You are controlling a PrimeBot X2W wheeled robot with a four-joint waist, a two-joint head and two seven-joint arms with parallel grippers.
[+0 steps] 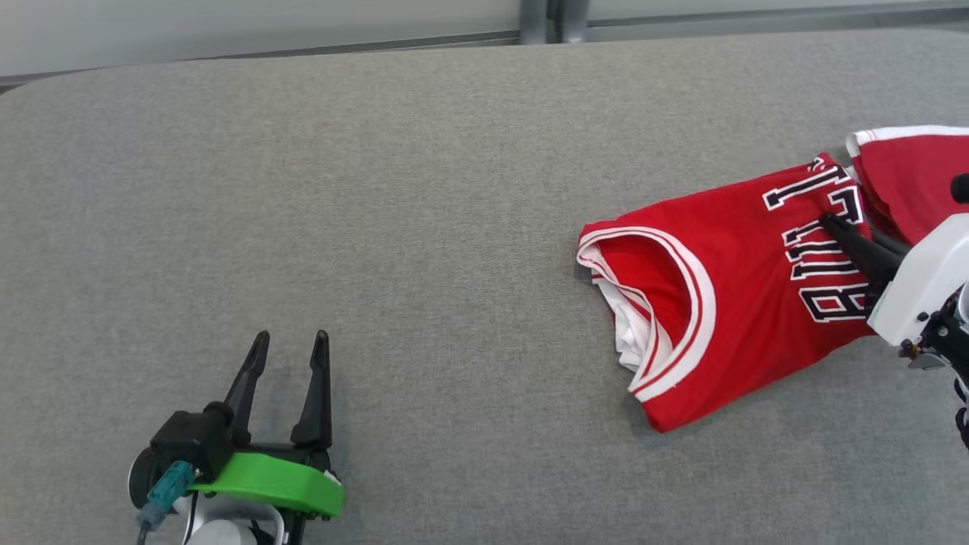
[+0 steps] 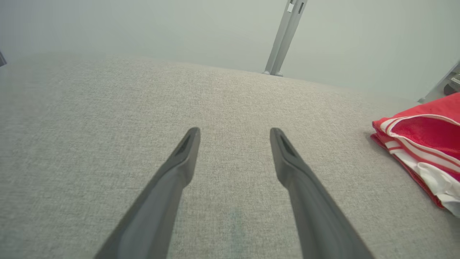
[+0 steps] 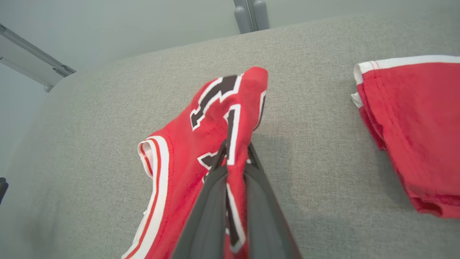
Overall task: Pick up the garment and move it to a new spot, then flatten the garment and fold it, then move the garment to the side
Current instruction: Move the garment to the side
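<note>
garment (image 1: 719, 303) lies at the head view's right, long axis left-right, its lettered end pinched by the right gripper (image 1: 829, 222). left wrist view: left gripper (image 2: 233, 131) spread, garment well off to its right. right wrist view: a lettered fold clamped tight between the jaws.

You're looking at what seems a lab or test room, not a home. You see a wide table (image 1: 394, 227) covered in plain grey cloth, blank pale wall panels (image 2: 143, 28) behind it and a grey metal post (image 2: 285, 36) between them.
</note>
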